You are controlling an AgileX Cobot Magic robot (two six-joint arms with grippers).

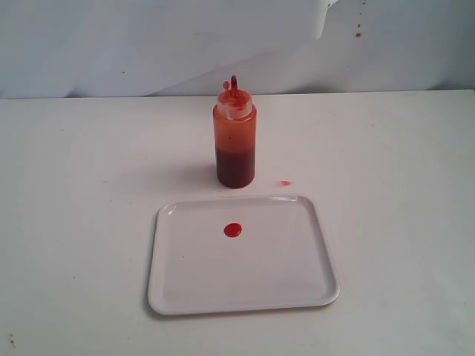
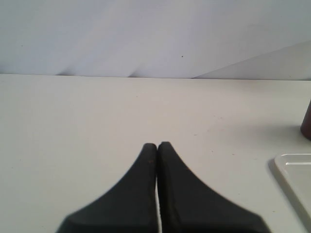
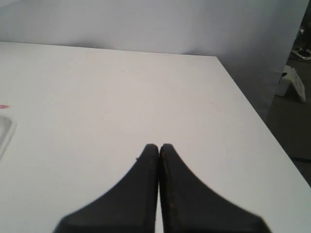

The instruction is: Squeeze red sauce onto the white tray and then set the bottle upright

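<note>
**A:** Exterior view: the bottle (image 1: 235, 141) stands upright around frame centre, just above the white tray (image 1: 245, 285) but not touching it. There's a red sauce dot (image 1: 233, 231) on the tray's upper middle.

**B:** Left wrist view: left gripper (image 2: 157, 145) has its jaws pressed together, nothing between them. Right wrist view, same deal: right gripper (image 3: 159, 146) is closed up and empty over the table (image 3: 121, 97).

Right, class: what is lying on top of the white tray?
One round blob of red sauce sits on the white tray, nearer the bottle. The table beneath the tray is covered.
</note>
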